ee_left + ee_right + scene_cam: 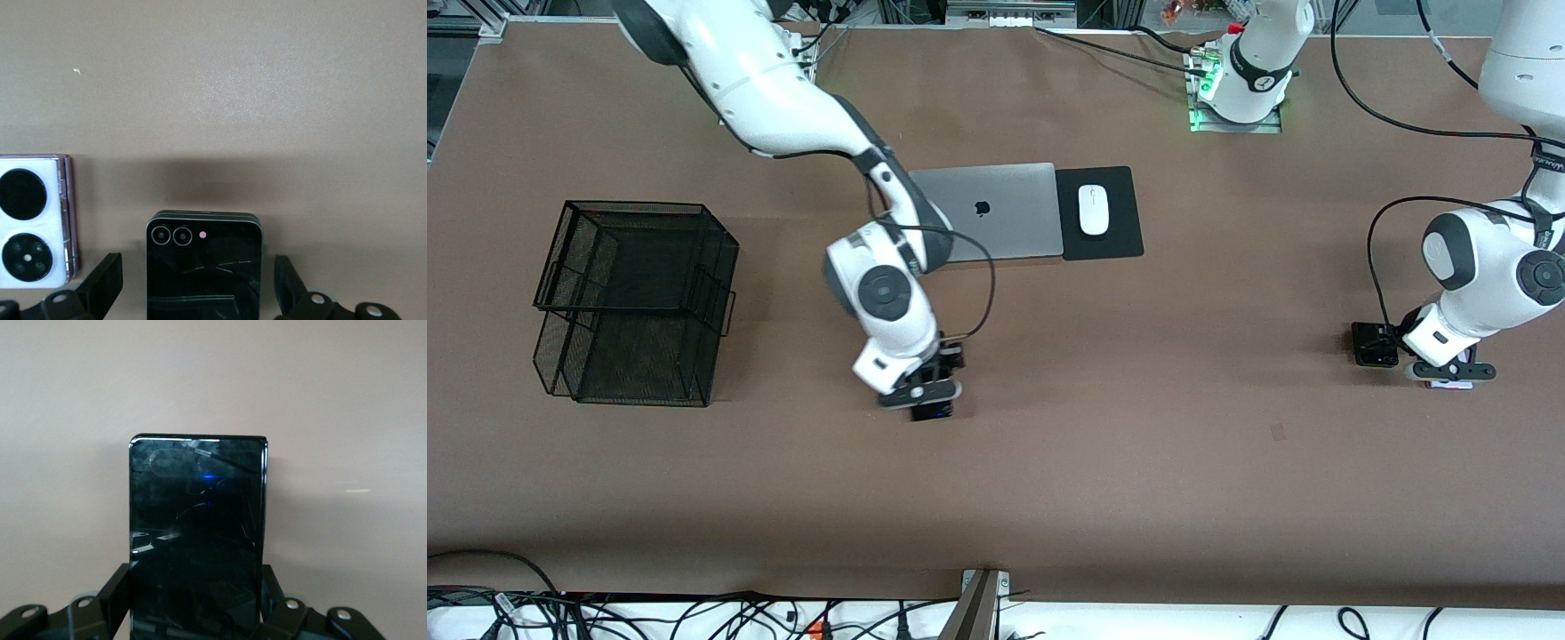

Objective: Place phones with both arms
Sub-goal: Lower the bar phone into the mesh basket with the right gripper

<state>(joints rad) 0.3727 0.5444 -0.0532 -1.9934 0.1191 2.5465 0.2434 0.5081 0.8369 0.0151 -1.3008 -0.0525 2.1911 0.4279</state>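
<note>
the brown table [1138,462] carries a grey laptop [996,209]; just beside it a mouse pad [1113,242], toward the right arm's end a mesh basket [636,302].

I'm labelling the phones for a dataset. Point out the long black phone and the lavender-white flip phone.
long black phone [197,520], right wrist view, middle of its glossy face.
lavender-white flip phone [30,223], left wrist view, white cover between its two black circles.
</note>
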